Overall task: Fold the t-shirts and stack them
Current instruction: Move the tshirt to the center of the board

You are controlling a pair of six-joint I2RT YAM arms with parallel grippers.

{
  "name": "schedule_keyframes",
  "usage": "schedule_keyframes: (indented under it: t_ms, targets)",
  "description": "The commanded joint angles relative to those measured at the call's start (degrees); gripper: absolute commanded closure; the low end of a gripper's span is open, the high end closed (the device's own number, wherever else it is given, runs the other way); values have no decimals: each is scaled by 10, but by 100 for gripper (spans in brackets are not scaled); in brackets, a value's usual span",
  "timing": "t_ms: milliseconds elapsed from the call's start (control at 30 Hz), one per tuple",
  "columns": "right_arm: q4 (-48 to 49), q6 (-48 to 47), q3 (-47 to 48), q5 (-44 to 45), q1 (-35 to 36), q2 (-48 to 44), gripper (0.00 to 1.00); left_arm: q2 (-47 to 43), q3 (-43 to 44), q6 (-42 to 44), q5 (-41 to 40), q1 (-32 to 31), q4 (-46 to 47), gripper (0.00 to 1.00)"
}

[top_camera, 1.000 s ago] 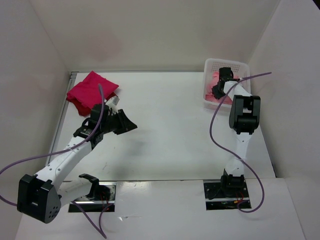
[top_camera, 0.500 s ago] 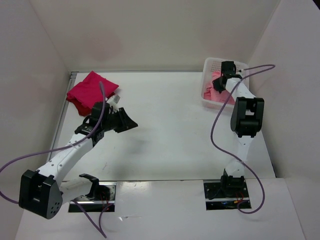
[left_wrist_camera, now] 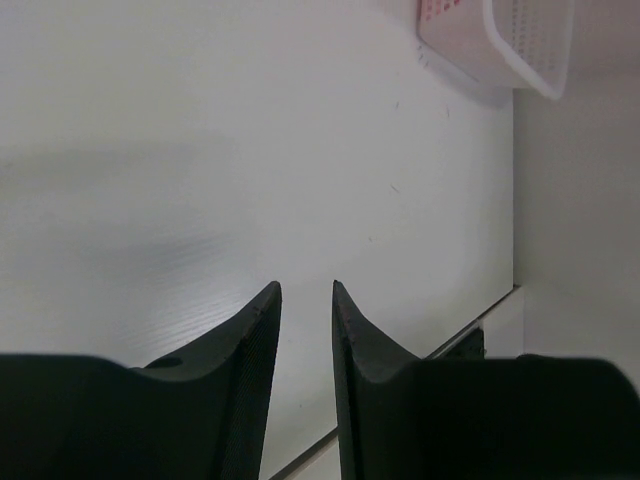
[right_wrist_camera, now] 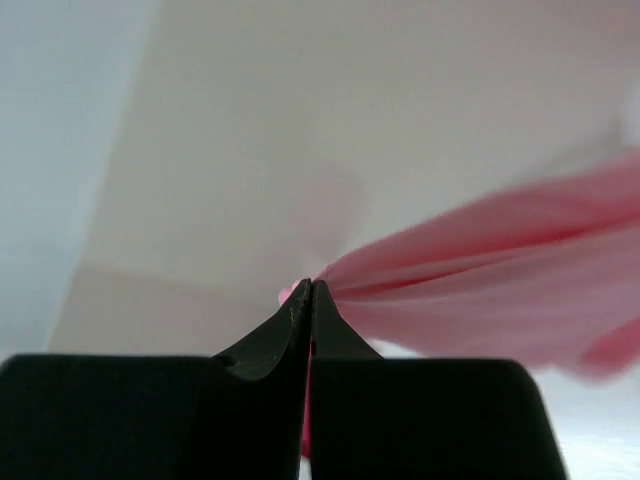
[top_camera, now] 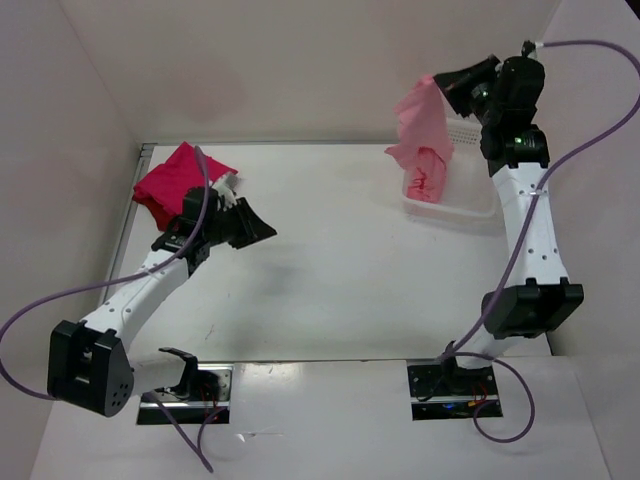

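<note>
My right gripper (top_camera: pixel 440 86) is raised high above the white basket (top_camera: pixel 470 208) and is shut on a corner of the salmon pink t-shirt (top_camera: pixel 424 128). The shirt hangs down, its lower end still in the basket. In the right wrist view the fingers (right_wrist_camera: pixel 311 285) pinch the pink cloth (right_wrist_camera: pixel 500 285). A folded bright crimson t-shirt (top_camera: pixel 178 178) lies at the far left of the table, with a darker red layer at its lower edge (top_camera: pixel 150 212). My left gripper (top_camera: pixel 265 232) hovers just right of that pile, slightly open and empty, and the left wrist view (left_wrist_camera: pixel 306 290) shows it too.
The basket stands at the back right by the right wall and shows in the left wrist view (left_wrist_camera: pixel 525 45). White walls close in the table on the left, back and right. Purple cables trail from both arms.
My right arm has risen from inside the basket to high above it, pulling the pink t-shirt up with it. My left gripper has shifted slightly towards the back.
</note>
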Motion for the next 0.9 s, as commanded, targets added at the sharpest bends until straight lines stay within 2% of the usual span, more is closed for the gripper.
schedule_keyframes:
  t_ms: [0, 33, 133, 233, 300, 467, 600, 633, 733, 867]
  targets:
    - [46, -14, 89, -157, 53, -48, 100, 10, 22, -34, 7, 30, 32, 65]
    - [51, -8, 121, -199, 65, -64, 100, 10, 22, -48, 7, 48, 32, 65]
    - [57, 3, 193, -251, 118, -76, 100, 16, 22, -65, 7, 93, 39, 65]
    - [76, 23, 184, -288, 144, -98, 100, 16, 28, -65, 14, 127, 39, 65]
    - [100, 38, 129, -302, 144, -134, 100, 16, 45, -58, 14, 155, 21, 64]
    - [152, 59, -153, -324, 144, -201, 100, 16, 87, -34, 14, 198, -5, 62]
    - [138, 19, -320, -258, 149, -239, 100, 16, 99, -20, 16, 208, -12, 61]
    - [130, 10, -374, -238, 144, -239, 100, 16, 91, -14, 16, 203, -12, 61]
    - [93, -30, -449, -178, 144, -234, 100, 16, 65, 36, -23, 156, -33, 61]
    - [43, -51, -489, -132, 116, -256, 100, 34, 27, 69, -57, 102, -51, 58]
